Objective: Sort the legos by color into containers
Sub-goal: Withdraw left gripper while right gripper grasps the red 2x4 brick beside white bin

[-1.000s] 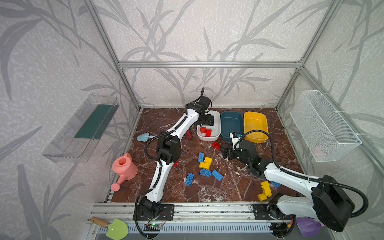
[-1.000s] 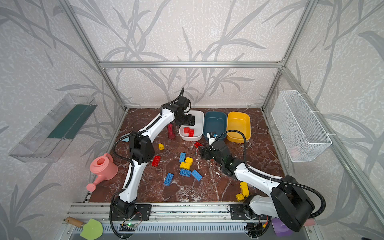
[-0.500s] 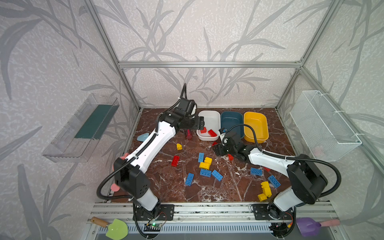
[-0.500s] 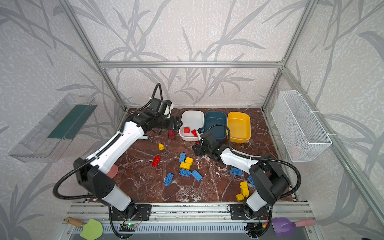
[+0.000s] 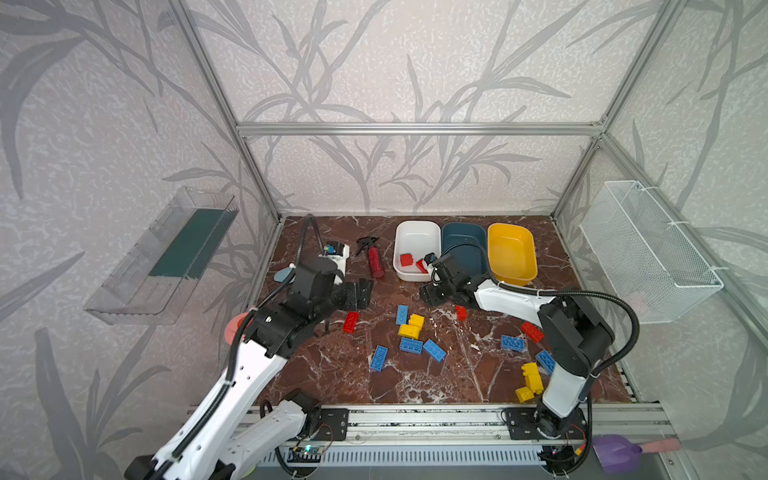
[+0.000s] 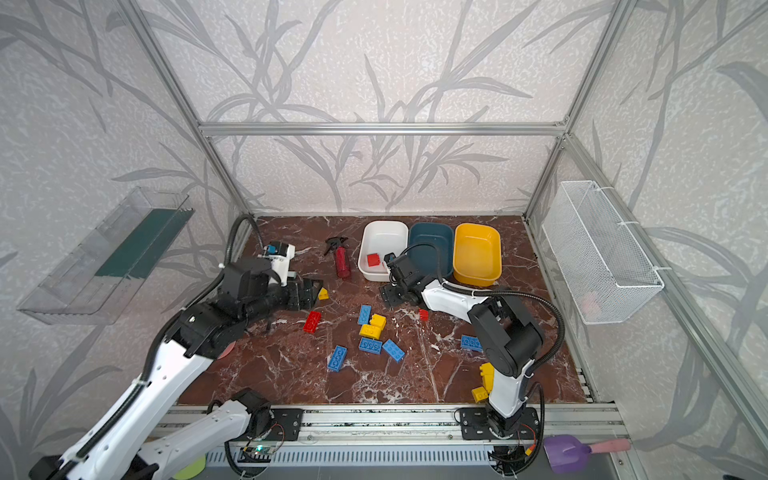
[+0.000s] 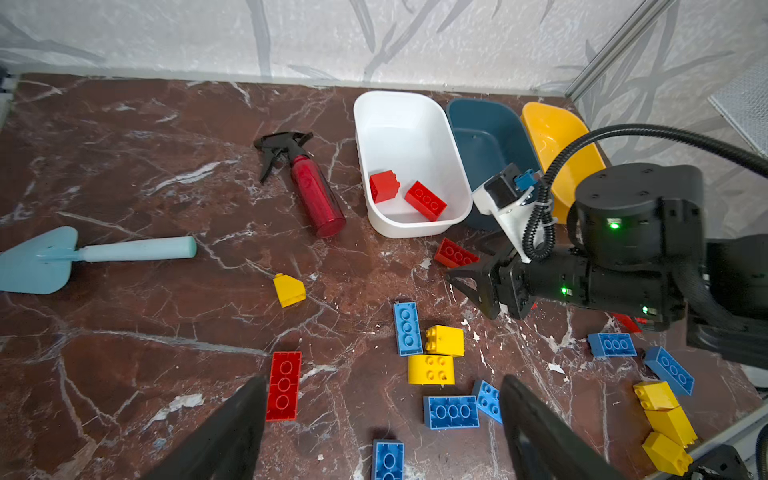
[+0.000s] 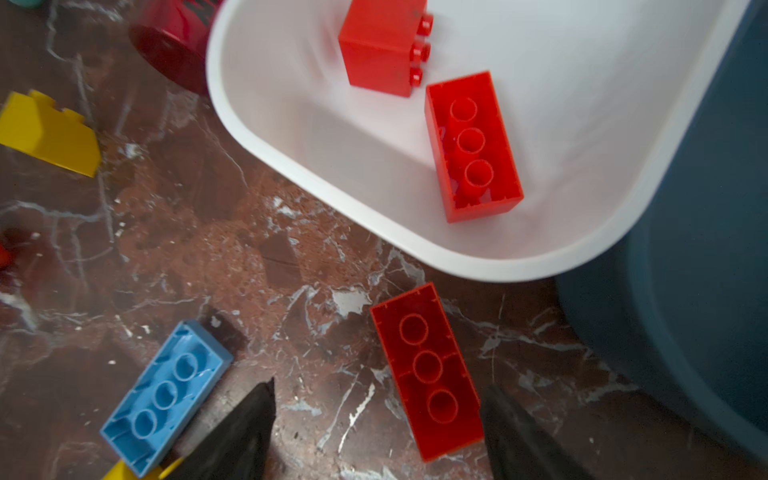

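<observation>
Left gripper [image 5: 360, 293], spread and empty at nine o'clock high above the floor [image 5: 332, 374], is well clear of the long red brick [image 5: 350, 322] at its six o'clock. Right gripper [image 8: 379, 385], spread and empty, straddles a skewed red brick [image 8: 428, 370] at five o'clock of the white tub [image 5: 417, 237]; closing could twist it loose or bump the tub.
</observation>
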### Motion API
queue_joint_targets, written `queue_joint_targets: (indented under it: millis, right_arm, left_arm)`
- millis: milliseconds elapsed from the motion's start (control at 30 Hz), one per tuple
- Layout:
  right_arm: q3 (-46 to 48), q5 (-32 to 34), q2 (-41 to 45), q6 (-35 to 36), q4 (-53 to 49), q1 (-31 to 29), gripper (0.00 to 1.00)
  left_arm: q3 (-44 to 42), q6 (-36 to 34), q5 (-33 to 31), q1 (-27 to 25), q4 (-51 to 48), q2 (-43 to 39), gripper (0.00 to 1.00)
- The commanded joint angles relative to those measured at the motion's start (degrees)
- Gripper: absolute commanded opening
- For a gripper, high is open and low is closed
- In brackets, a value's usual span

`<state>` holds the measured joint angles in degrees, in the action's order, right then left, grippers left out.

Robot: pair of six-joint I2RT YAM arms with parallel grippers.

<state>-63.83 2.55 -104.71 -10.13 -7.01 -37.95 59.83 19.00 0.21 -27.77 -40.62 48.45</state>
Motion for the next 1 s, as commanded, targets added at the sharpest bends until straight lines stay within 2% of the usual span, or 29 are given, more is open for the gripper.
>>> queue_joint_targets:
  millis: [0,100,300,700,833,967]
  right_arm:
    - [-3.3,2.8,-2.5,2.3,-2.5,-0.2,0.79]
    - [-5.6,5.2,-4.3,3.1,-5.5,-0.2,0.79]
    - [-7.5,5.4,-6.5,4.1,-7.3,0.0,0.79]
    - [-11.6,0.5,-11.0,4.1,-11.3,1.8,0.78]
    - [-12.3,-0.9,-11.9,2.4,-12.8,1.8,0.74]
    - [-12.0,-1.0,-11.9,2.5,-12.9,1.6,0.65]
  left_arm:
    - [-4.3,-1.6,-2.6,-0.3,2.0,-5.4,0.87]
    - [-6.9,-2.2,-2.7,-0.3,2.7,-8.2,0.87]
    - [-8.8,-3.0,-1.8,-0.3,3.4,-8.0,0.87]
    - [-10.7,-3.4,-1.6,-0.3,4.6,-7.5,0.87]
    - [-10.6,-3.6,-1.3,-0.2,4.4,-6.7,0.87]
    - [-10.6,-3.8,-1.6,-0.3,4.2,-6.7,0.87]
